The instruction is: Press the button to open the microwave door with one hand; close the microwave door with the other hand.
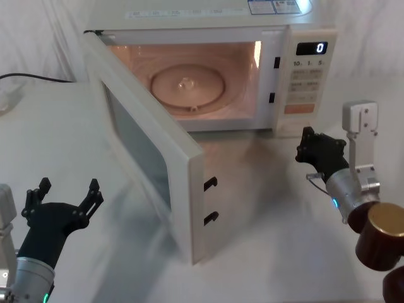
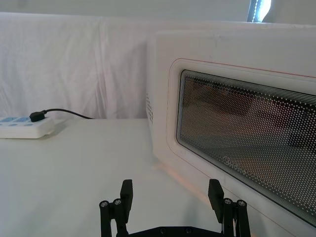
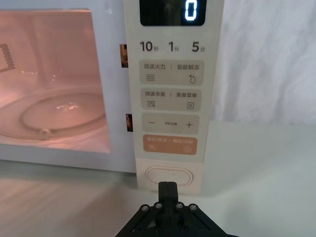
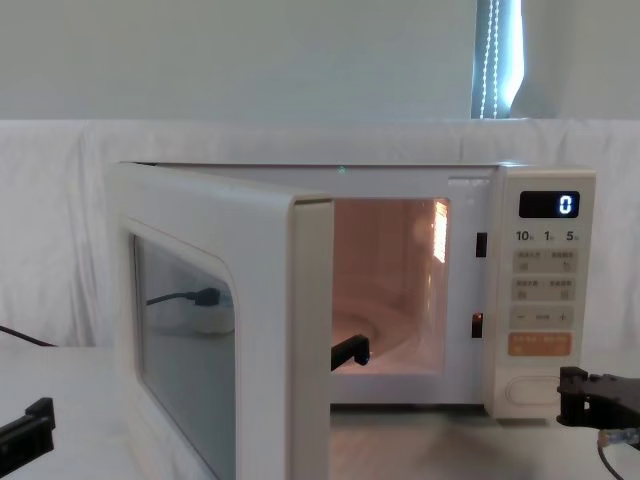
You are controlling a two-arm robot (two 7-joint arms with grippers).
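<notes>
White cloth covers the table (image 1: 50, 126) and hangs behind it, and on it we see the microwave (image 1: 208, 19) with its cavity lit pink and its display reading "0". We find the microwave door (image 1: 148, 151) swung wide open toward the robot's left, its two latch hooks pointing right. Our right gripper (image 1: 314, 146) sits just in front of the control panel, its fingers pressed together, the tip near the button (image 3: 168, 175) at the panel's bottom but apart from it. Our left gripper (image 1: 63, 197) hovers low at the near left, fingers spread and holding nothing, just outside the door's window. A power strip (image 2: 24, 126) lies far left.
</notes>
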